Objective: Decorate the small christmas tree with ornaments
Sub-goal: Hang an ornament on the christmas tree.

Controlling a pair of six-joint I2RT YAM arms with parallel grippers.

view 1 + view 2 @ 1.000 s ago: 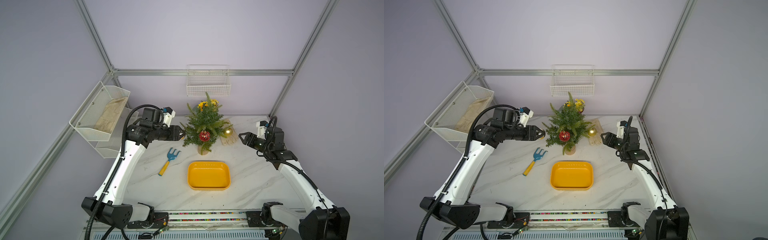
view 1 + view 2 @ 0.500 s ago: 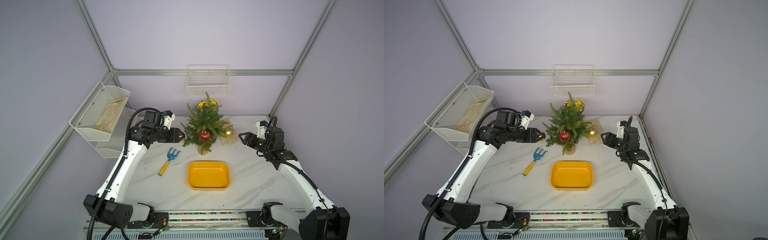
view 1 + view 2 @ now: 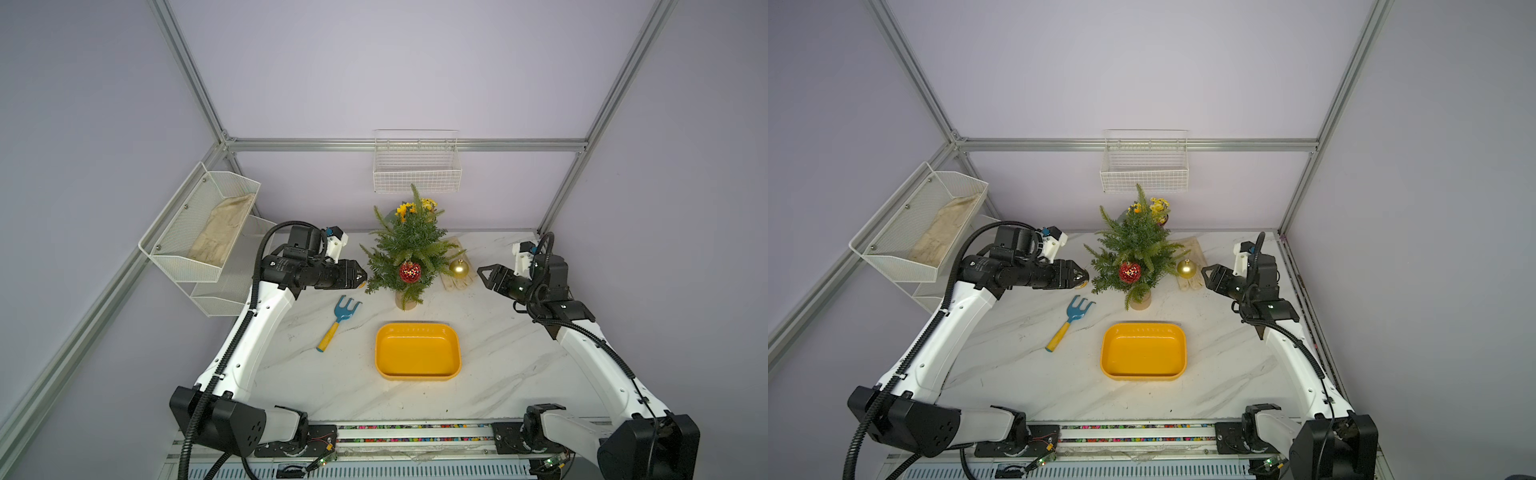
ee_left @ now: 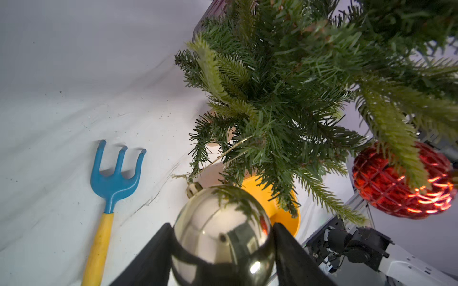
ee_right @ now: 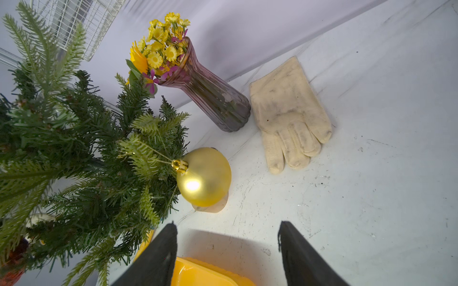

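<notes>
Here, the left claw point(image 4: 222, 225) brackets a gold ball point(image 4: 218, 215), grip unclear; its string point(image 4: 233, 148) meets a branch point(image 4: 262, 126) of the small tree point(image 4: 272, 94) just ahead. The right claw point(image 5: 226, 224) gapes empty near a hanging gold ball point(image 5: 204, 177).

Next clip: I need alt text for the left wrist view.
A shiny gold ball sits between the black fingers, its string running to a branch of the green tree. A red ball hangs on the tree, and a blue rake with a yellow handle lies on the white table.
</notes>
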